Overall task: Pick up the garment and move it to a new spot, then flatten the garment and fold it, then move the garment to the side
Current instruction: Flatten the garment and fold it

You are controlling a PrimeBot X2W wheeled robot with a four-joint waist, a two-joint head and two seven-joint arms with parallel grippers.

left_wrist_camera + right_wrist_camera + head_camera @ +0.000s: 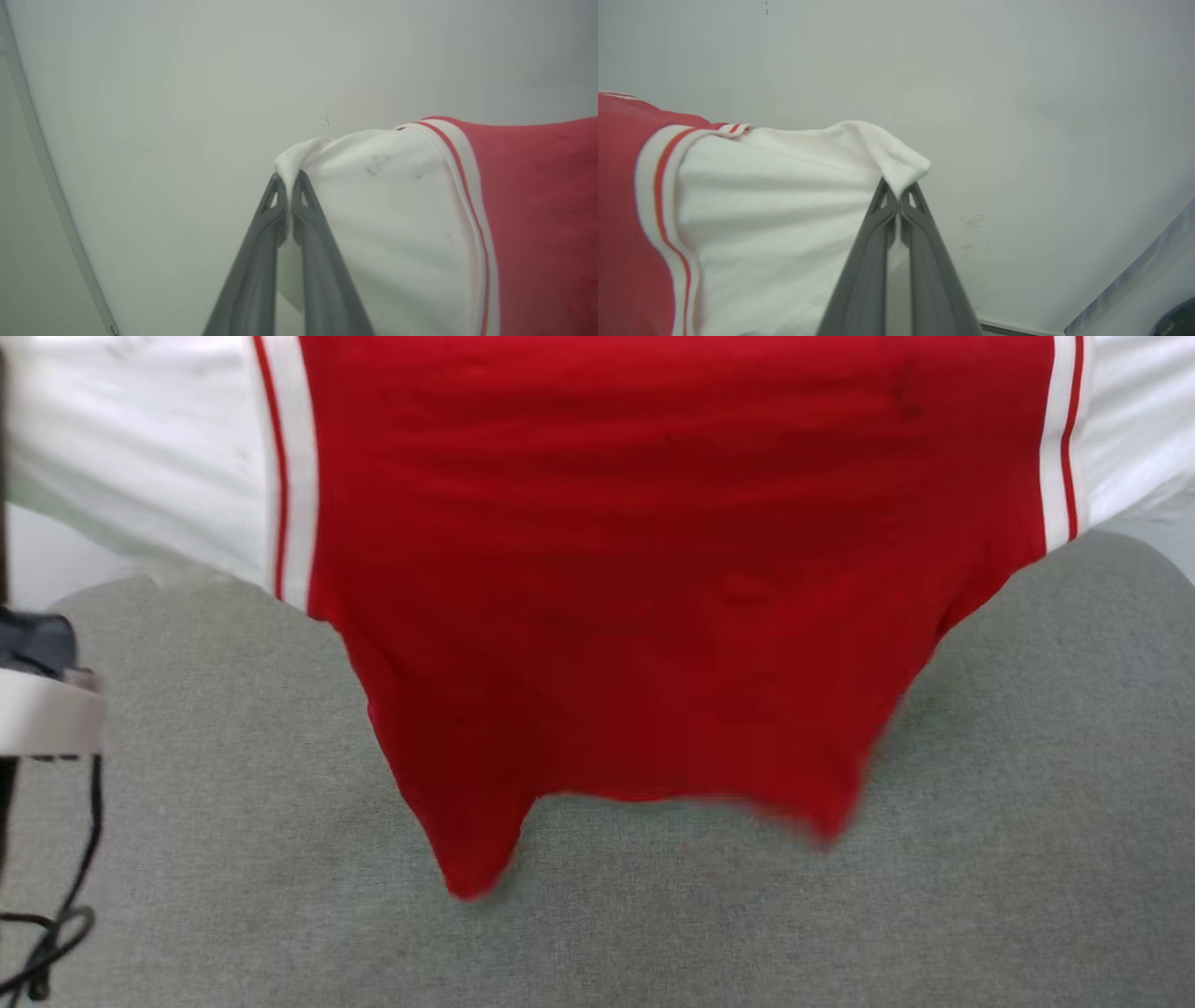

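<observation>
Grey fabric tabletop (1027,803) underneath, and the shirt (653,569) hangs spread wide above it. Its hem corners (471,877) dangle low toward the tabletop, and I can't tell if they touch it. Up top, the left gripper (289,179) is clamped on the tip of one white sleeve (373,210) and the right gripper (899,191) is pinched on the other sleeve (784,186), each holding only a tiny nip of cloth. That's my worry: pull the arms apart too hard and a sleeve could slip free, dumping that side onto the tabletop in a heap. The hem might also tuck under when lowered.
</observation>
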